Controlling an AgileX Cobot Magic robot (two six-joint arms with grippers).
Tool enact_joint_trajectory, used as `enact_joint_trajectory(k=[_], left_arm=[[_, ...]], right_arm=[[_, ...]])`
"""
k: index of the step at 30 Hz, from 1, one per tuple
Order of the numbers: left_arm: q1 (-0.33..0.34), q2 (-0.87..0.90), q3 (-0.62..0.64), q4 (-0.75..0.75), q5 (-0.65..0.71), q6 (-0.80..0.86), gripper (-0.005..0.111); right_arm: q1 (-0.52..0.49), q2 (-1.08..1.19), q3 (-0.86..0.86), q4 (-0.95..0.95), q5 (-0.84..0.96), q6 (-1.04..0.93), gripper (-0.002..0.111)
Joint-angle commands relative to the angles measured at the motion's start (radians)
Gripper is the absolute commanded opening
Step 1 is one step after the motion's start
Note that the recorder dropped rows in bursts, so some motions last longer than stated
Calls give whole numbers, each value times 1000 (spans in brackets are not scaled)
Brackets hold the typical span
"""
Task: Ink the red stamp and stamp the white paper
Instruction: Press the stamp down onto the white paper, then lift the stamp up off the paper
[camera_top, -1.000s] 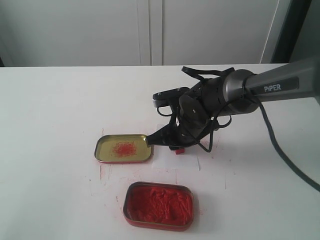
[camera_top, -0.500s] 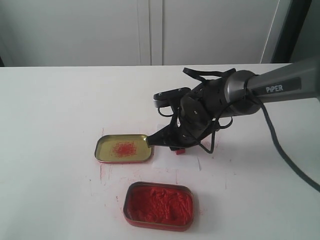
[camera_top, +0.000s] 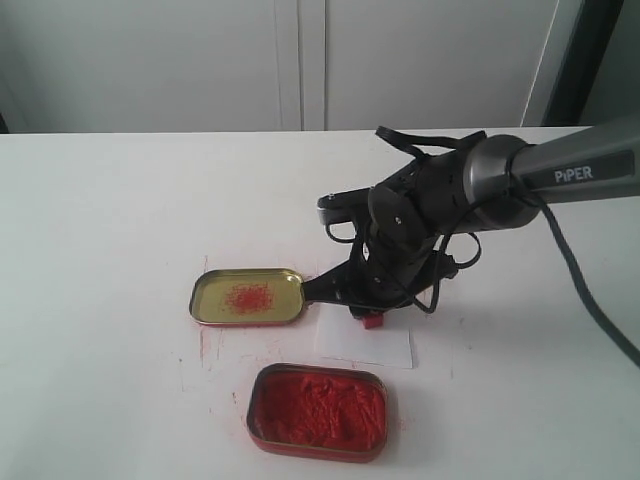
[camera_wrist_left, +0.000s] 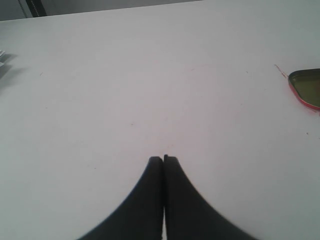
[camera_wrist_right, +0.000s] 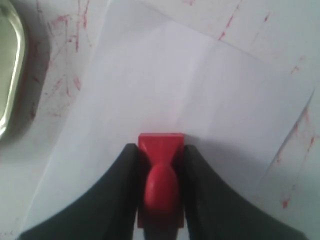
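Since a second ago the right arm has swung rightward: the left fingers (camera_wrist_left: 150, 200) sit pressed together and empty, well apart from the white paper (camera_top: 372, 348), while the right fingers (camera_wrist_right: 115, 192) clench the red stamp (camera_wrist_right: 160, 146) over that paper, which shows no print, with the stamp already down on it.
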Motion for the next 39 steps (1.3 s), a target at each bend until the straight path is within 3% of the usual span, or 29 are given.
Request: enact_joint_trajectory(k=[1,39], left_arm=[[-5,0,2,-6,-4,-4,0],[-5,0,2,-6,-4,-4,0]], right_arm=[[19,-15,8,8,-5,-3,0],[39,-154,8,163,-46,-90,0]])
